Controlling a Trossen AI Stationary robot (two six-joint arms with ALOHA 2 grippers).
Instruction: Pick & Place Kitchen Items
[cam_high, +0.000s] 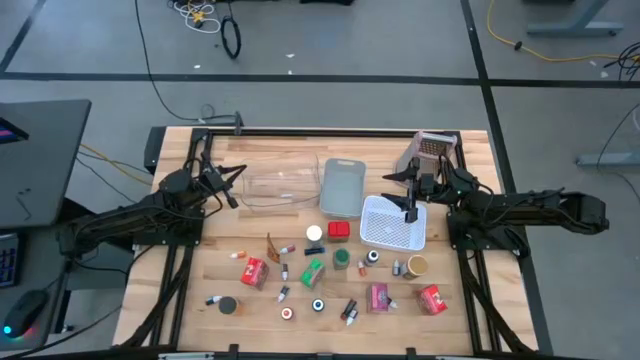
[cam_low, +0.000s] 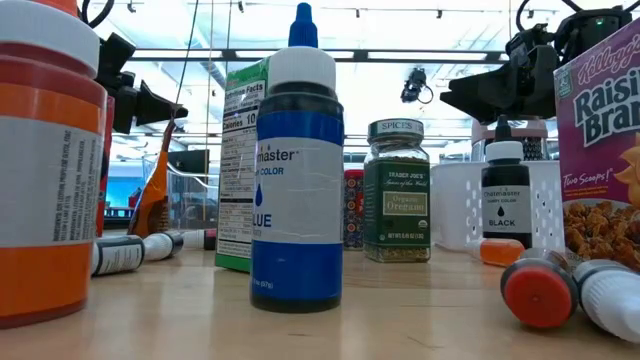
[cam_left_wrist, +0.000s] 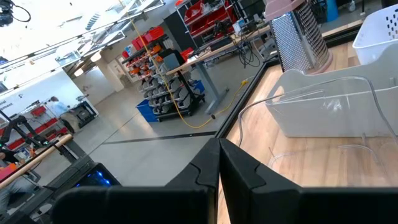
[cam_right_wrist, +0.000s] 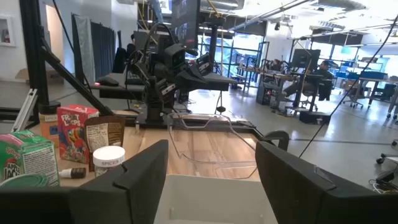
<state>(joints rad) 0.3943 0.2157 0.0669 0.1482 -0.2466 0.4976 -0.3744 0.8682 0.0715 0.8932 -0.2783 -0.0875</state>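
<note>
We judge the task between picks: the right gripper (cam_high: 411, 213) hangs with fingers spread wide and empty just above the white perforated bin (cam_high: 393, 222), while the left gripper (cam_high: 236, 177) waits pinched shut, holding nothing, beside the clear bin (cam_high: 282, 180) on the side away from the white bin. Next move calls for reaching toward the table's near edge from the white bin, where the kitchen items (cam_high: 330, 272) lie scattered: red and green boxes, lidded jars, small capped bottles, some upright, some toppled.
</note>
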